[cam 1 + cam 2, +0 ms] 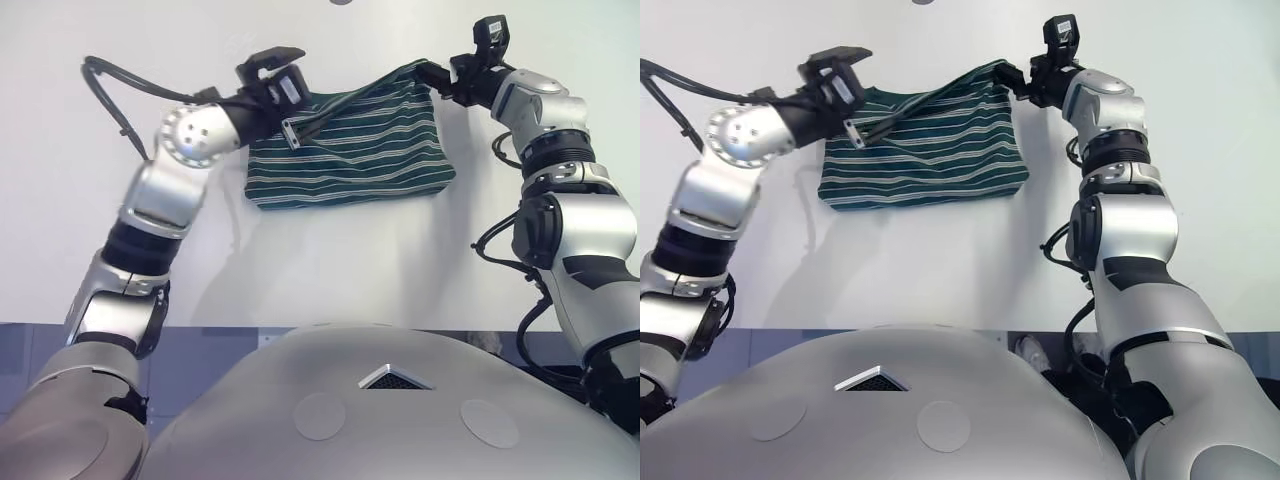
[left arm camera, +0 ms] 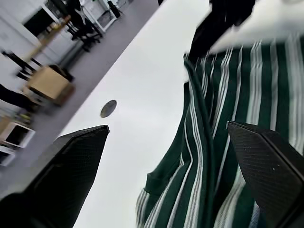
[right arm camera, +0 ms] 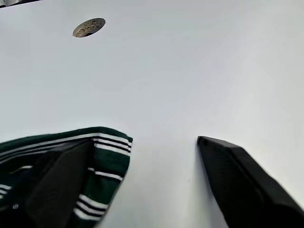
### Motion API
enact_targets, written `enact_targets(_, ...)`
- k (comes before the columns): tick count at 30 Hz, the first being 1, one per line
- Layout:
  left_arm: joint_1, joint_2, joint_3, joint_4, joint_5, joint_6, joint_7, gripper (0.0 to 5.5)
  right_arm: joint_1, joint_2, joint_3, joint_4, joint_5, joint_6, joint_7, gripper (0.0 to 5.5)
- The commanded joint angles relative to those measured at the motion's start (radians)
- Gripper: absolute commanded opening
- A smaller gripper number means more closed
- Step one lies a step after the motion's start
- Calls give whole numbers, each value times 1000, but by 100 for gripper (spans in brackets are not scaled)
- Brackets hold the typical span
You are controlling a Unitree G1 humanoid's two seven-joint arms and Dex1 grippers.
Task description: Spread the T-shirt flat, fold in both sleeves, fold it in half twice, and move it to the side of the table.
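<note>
The wide white table point(image 1: 330, 270) carries the work on its far middle part. Both silver arms are stretched forward over it. The left arm point(image 1: 150, 200) is bent at the elbow, with its forearm turned inward toward the cloth. The right arm point(image 1: 560, 200) is almost straight, with its wrist bent inward. Between them lies the dark green T-shirt with thin white stripes point(image 1: 350, 150), folded to a compact rectangle with its far edge a little raised. The left gripper point(image 2: 167, 126) is at the far left corner of the T-shirt, its black fingers point(image 2: 76, 161) spread wide over a fold. The right gripper point(image 3: 144, 141) is at the far right corner, fingers point(image 3: 237, 180) also wide apart, one of them over the hem. A small grey round disc point(image 3: 89, 27) sits in the tabletop behind.
</note>
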Motion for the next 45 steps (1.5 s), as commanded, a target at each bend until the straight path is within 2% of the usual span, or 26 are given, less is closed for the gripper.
enact_targets(1, -69, -41, -130, 138, 205, -230, 68, 455, 92, 45, 17, 21, -18, 26, -36, 409)
enact_targets(6, -120, -58, -150, 285, 388, -333, 177, 455, 116, 65, 14, 12, -13, 22, -52, 409)
enact_targets(12, -172, -32, -147, 426, 506, -410, 236, 455, 115, 71, -3, 13, -4, 16, -66, 409)
enact_targets(16, -274, -21, -132, 580, 566, -480, 315, 455, 118, 77, -12, 15, 1, 9, -74, 409)
enact_targets(23, -484, -48, -81, 861, 564, -507, 414, 455, 107, 63, -82, -13, 67, -28, -75, 409)
enact_targets(26, -479, -55, -2, 835, 481, -482, 409, 455, 106, 30, -116, -101, 58, -185, -165, 409)
enact_targets(29, -350, -60, 78, 632, 379, -421, 348, 455, 160, -11, -18, -287, -103, -372, -287, 409)
enact_targets(31, -216, -84, 171, 404, 279, -328, 335, 455, 318, -51, 122, -663, -155, -308, -161, 409)
enact_targets(33, -108, -154, 283, 173, 150, -225, 359, 455, 556, -185, 294, -1085, -153, -208, 61, 409)
enact_targets(35, -50, -243, 368, -3, 33, -129, 399, 455, 715, -306, 406, -1325, -198, -167, 189, 409)
enact_targets(36, -39, -288, 403, -60, -21, -96, 424, 455, 739, -329, 450, -1367, -254, -167, 213, 409)
enact_targets(40, -37, -371, 445, -146, -128, -83, 451, 455, 699, -257, 630, -1403, -460, -98, 215, 409)
enact_targets(43, -30, -372, 439, -181, -136, -52, 434, 455, 732, -394, 717, -1452, -580, -110, 347, 409)
enact_targets(45, -23, -374, 435, -189, -130, -47, 438, 455, 740, -515, 695, -1436, -618, -158, 394, 409)
